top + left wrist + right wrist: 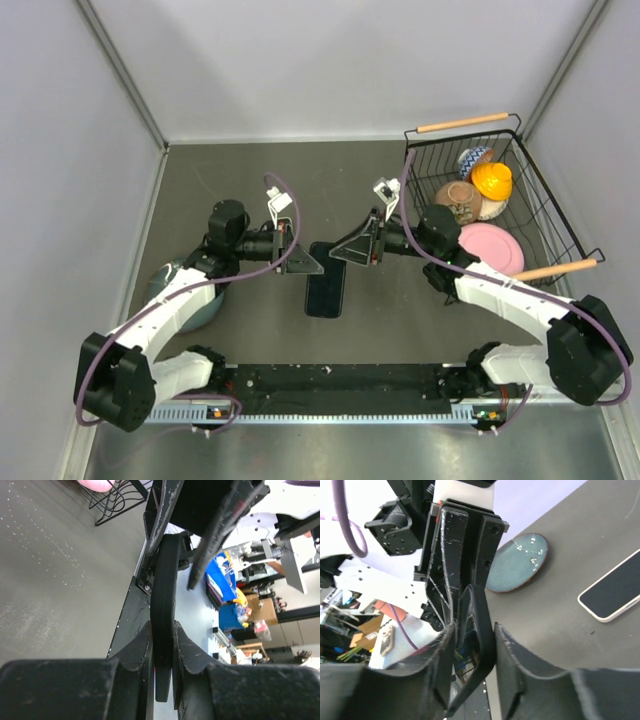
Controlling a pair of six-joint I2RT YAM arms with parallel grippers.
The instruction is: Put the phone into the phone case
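Note:
The black phone case (165, 595) hangs above the table between my two grippers. My left gripper (162, 625) is shut on one end of it, and the case shows edge-on between the fingers. My right gripper (474, 627) stands around the other end of the case (479, 630) with its jaws slightly apart, and the case rests against one finger. The phone (615, 592) lies flat on the table, screen up, with a pale rim. From above, the case hides the phone, with the left gripper (303, 260) and right gripper (347, 252) on either side.
A black wire basket (520, 180) at the right rear holds a pink plate, an orange item and other pieces. A blue-grey plate (175, 285) lies under my left arm, and the plate (517, 562) also shows in the right wrist view. Grey walls enclose the table.

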